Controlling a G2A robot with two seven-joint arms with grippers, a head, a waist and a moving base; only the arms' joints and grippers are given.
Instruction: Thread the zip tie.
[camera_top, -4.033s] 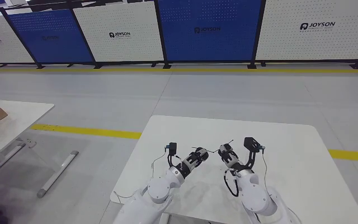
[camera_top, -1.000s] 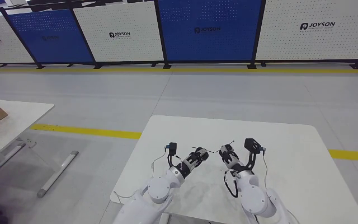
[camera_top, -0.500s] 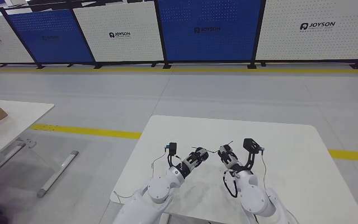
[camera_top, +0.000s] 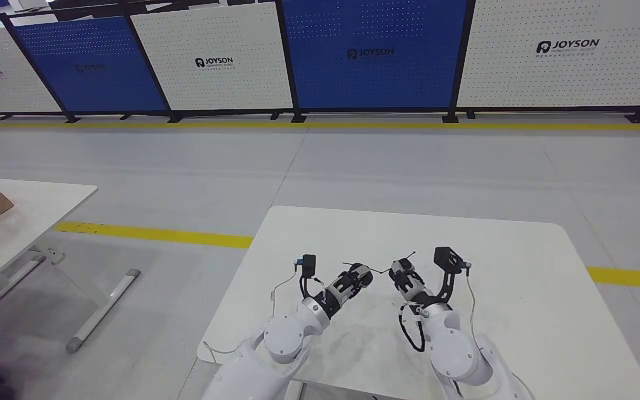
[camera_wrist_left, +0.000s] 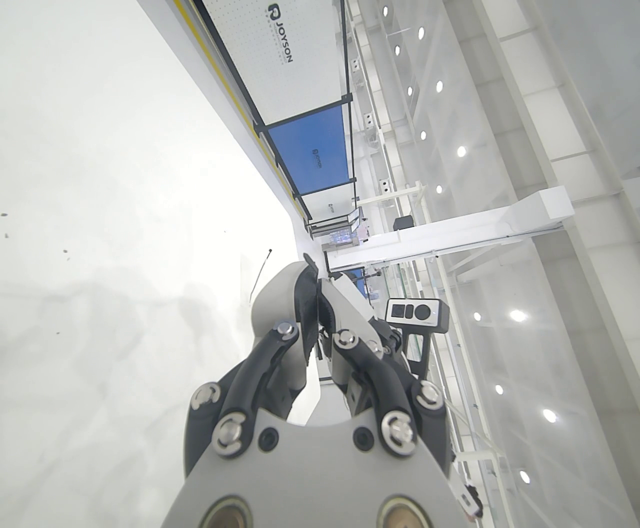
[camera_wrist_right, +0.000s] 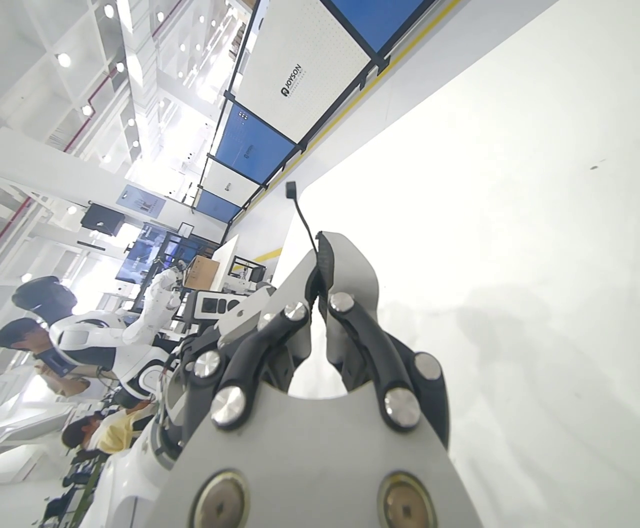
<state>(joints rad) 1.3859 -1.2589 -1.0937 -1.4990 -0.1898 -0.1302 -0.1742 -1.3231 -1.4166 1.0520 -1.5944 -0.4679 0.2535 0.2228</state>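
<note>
In the top view, the two arms are hovering close together over the white table (camera_top: 500, 250). The left gripper (camera_top: 362, 275) and the right gripper (camera_top: 400, 268) are facing each other, near but apart. The zip tie (camera_top: 380, 270) is showing as a thin dark line running between their tips, held up off the table.

In the left wrist view, the left gripper (camera_wrist_left: 311, 272) is pressing its fingers together. Whether the strap is sitting between them is hidden here. Going by the line at its tips seen from above, it is probably pinching the tail end. A thin stretch of the zip tie (camera_wrist_left: 260, 275) is standing just beyond the fingers.

In the right wrist view, the right gripper (camera_wrist_right: 317, 260) is pinching the strap. The head (camera_wrist_right: 291, 190) is sticking out past its fingertips, free in the air.

The step in hand appears to be lining the tail up with the slot in the head. To do it well, the right gripper should be holding the head steady. The left should be bringing the tail in slowly and straight along the slot, because the strap is springy and a slight tilt is likely to send the tip sliding past.
</note>
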